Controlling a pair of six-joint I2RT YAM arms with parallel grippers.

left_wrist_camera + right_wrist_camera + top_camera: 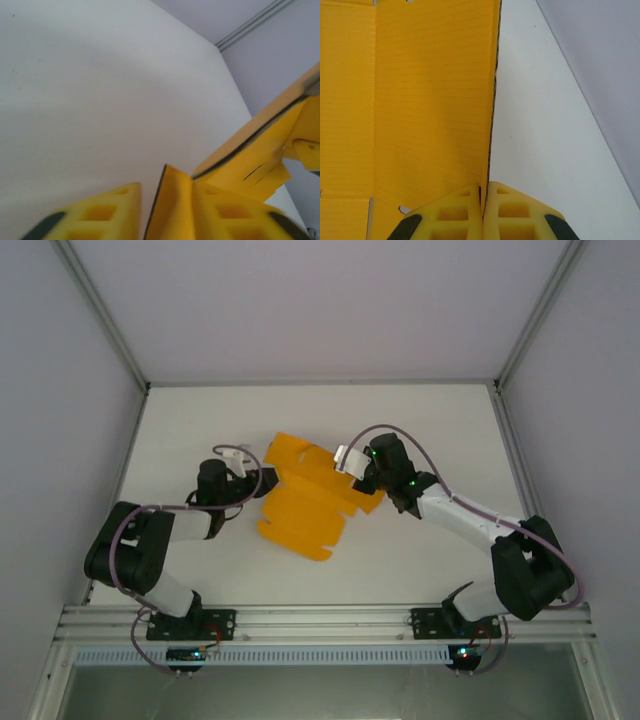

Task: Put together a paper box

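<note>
Top external shows me the box [305, 502] as an opened-out card sheet held up over the middle of the table [420, 420], creased into panels but with no walls standing that I can make out. The left gripper [263, 483] is at its left edge and the right gripper [365, 483] at its right edge. Left wrist has a card edge between narrow jaws, against one finger and with a sliver of gap at the other finger [105, 215], so I cannot tell whether it is pinched; beyond, a panel rises at a slant. Right wrist shows the jaws closed tight on the sheet's edge, the panels ahead spread open. I judge the job early: both edges attended, with every fold, tab and closure left to do.
</note>
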